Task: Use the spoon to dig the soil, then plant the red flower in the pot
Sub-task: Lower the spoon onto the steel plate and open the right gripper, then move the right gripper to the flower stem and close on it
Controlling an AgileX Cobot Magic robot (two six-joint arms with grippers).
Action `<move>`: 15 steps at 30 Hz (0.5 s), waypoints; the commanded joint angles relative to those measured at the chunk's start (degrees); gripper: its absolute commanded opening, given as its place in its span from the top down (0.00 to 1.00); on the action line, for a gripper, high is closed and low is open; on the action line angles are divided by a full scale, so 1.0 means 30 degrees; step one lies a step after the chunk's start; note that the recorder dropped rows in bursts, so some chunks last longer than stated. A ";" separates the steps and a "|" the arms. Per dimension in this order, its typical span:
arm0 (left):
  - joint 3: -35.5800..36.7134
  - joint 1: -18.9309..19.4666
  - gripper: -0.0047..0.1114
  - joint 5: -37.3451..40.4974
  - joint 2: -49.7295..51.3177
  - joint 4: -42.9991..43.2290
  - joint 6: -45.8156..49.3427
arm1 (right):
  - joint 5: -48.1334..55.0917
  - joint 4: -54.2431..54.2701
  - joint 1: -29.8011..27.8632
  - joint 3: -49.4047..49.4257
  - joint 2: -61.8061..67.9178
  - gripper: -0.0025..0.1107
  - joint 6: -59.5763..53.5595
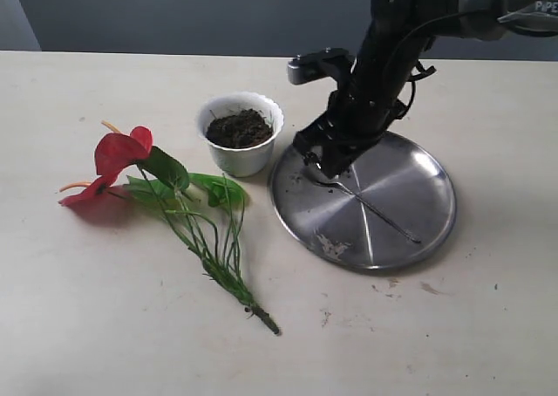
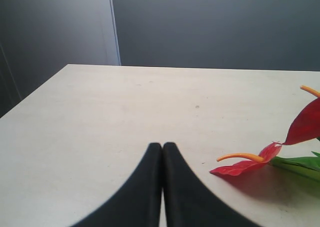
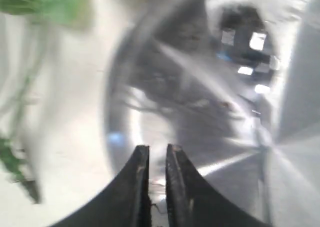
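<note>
Spoon [image 1: 377,208]: thin shiny steel on round plate [image 1: 423,174]; right hand [image 3: 156,148] narrowly apart, left hand [image 2: 162,145] together.

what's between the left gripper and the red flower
Nothing but bare table. The left wrist view shows an empty stretch from the left gripper to the red flower.

Round steel plate [image 1: 410,178] on pale table [image 1: 105,326], grey wall [image 1: 174,12] behind.

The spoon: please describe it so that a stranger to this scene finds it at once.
Find the large round steel plate on the right of the table, beside the white pot. The spoon lies flat on it, one end at the right end effector. It is the only long, thin thing on the plate.
</note>
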 commanded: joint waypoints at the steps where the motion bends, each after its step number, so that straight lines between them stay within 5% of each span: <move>1: 0.0070 0.0018 0.96 0.0045 -0.0043 0.0006 -0.0047 | 0.0275 0.4598 0.1074 0.1047 -0.1142 0.85 -0.3143; 6: 0.0070 0.0018 0.96 0.0045 -0.0043 0.0006 -0.0047 | -0.0989 0.5350 0.2464 0.3886 -0.2365 0.85 -0.4278; 15: 0.0070 0.0018 0.96 0.0045 -0.0043 0.0006 -0.0047 | -1.0587 0.9024 0.3655 1.1122 -0.7359 0.85 -0.7461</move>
